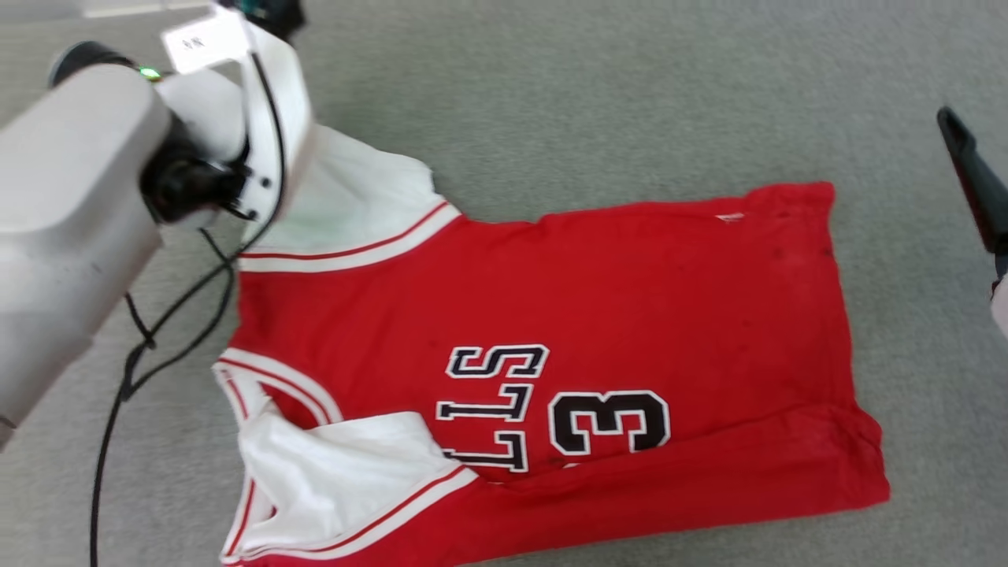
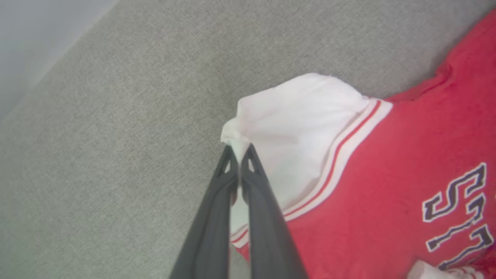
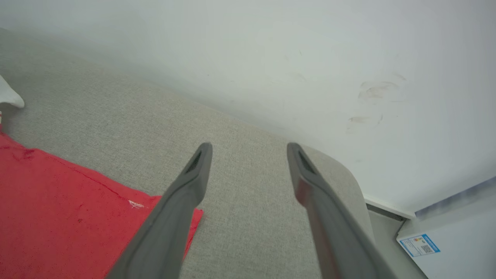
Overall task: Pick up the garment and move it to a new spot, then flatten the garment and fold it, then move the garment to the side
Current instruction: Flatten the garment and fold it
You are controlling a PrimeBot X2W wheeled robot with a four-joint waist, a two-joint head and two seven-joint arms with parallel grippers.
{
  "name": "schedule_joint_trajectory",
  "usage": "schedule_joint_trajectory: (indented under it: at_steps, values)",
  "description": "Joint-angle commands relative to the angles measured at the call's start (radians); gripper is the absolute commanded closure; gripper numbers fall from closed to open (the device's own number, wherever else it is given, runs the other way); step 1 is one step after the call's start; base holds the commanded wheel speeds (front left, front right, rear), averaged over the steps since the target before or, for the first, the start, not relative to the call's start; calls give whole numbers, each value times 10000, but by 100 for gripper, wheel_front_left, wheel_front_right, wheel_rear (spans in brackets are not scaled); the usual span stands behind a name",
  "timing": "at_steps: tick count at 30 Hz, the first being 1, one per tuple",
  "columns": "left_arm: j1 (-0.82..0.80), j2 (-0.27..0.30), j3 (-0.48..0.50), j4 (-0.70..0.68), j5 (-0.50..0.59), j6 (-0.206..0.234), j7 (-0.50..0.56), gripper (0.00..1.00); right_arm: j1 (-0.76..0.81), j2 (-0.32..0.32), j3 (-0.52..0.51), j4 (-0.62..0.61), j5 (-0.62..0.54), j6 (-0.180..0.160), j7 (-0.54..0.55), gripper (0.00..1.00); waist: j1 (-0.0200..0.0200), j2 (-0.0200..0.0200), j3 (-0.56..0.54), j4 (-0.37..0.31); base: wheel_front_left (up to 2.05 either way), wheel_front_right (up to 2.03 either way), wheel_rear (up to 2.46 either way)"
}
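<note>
Soft, matt knit cloth in the small red jersey shirt [image 1: 630, 299] with ribbed striped trim, coarse matt weave on the grey fabric-covered surface [image 1: 591, 94], smooth dull dark plastic on the left claw [image 2: 239, 149] and right claw [image 3: 250, 149], faintly glossy pale plastic on the left forearm shell [image 1: 63, 205].

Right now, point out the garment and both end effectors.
garment [image 1: 630, 299], head view, middle of the red body.
left end effector [image 2: 240, 150], left wrist view, between its shut fingertips.
right end effector [image 3: 248, 147], right wrist view, between its open fingertips.
</note>
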Motion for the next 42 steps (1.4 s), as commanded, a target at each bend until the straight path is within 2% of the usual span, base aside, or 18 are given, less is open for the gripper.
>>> schedule_joint_trajectory:
  at_steps: [1,8,13,18,25,32,33,34,42]
  values:
    - [143,-55,-117,-231,-57,-13,-107,100,-226,-304,362,189,389,-4,573,0,-1,0,-254,349,0,0,0]
    - [-20,-2,-447,-1216,59,-17,-561,100,-1579,-2093,2471,1167,2360,-5,3924,0,-1,0,-242,847,0,0,0]
    - [-215,-109,-535,-1473,19,-17,-792,100,-2394,-2593,3634,1824,3183,-5,5543,0,-1,0,40,1139,0,0,0]
    - [-486,-173,-621,-1587,59,-17,-965,100,-3141,-2326,4224,2653,3383,-5,6075,0,-1,0,397,1370,0,0,0]
    - [-804,-131,-725,-1851,120,-18,-1178,100,-3694,-1776,5065,3854,3170,-4,5823,0,-1,0,849,1589,0,0,0]
    - [-898,-48,-775,-1950,152,-18,-1312,100,-3393,-1293,6027,4790,3369,-2,5540,0,-1,0,1058,1630,0,0,0]
    - [-872,-22,-785,-1937,150,-18,-1307,100,-3424,-1256,6155,4864,3429,-1,5468,52,-1,0,1048,1607,0,0,0]
    - [-821,-11,-791,-1926,144,-18,-1324,100,-3502,-1247,6216,4931,3458,9,5305,100,-1,0,1013,1579,0,0,0]
    - [-189,341,-829,-2303,9,-19,-1745,100,-3904,-1648,6058,5123,3930,-5,3690,100,-1,0,79,1428,0,0,0]
